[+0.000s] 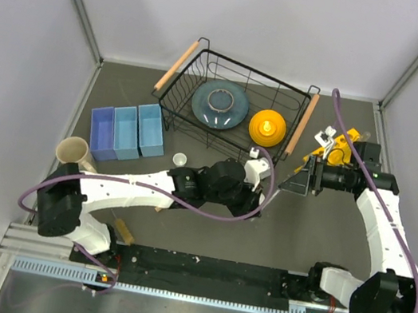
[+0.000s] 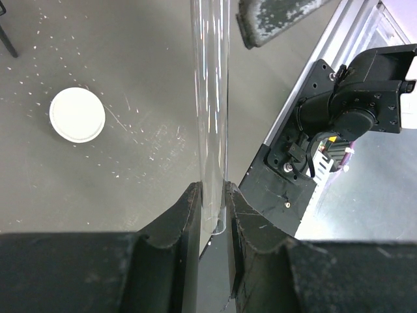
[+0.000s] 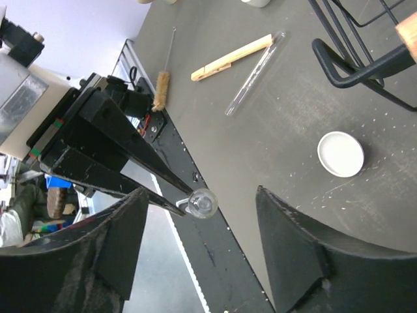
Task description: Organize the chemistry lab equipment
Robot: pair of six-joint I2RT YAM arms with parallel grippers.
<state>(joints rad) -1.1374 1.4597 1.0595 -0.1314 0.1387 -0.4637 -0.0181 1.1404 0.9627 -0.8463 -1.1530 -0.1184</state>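
My left gripper (image 2: 212, 203) is shut on the lower end of a thin clear tube (image 2: 212, 117) and holds it out above the table. In the right wrist view the tube's round end (image 3: 202, 203) sits between my right gripper's (image 3: 201, 195) wide-open jaws, touching neither finger. In the top view the two grippers meet, left (image 1: 271, 185) and right (image 1: 295, 181). The yellow rack (image 1: 333, 150) stands beside the basket's right handle. A second clear tube (image 3: 254, 73) and a short wooden stick (image 3: 231, 57) lie on the table. A white round piece (image 3: 341, 154) lies flat, also in the left wrist view (image 2: 77, 115).
A black wire basket (image 1: 208, 67) at the back holds a grey-blue plate (image 1: 220, 103) and an orange bowl (image 1: 267, 126). Three blue bins (image 1: 126, 132) and a beige cup (image 1: 72, 151) stand at the left. A small white cup (image 1: 180, 159) and a brush (image 3: 161, 88) lie nearby.
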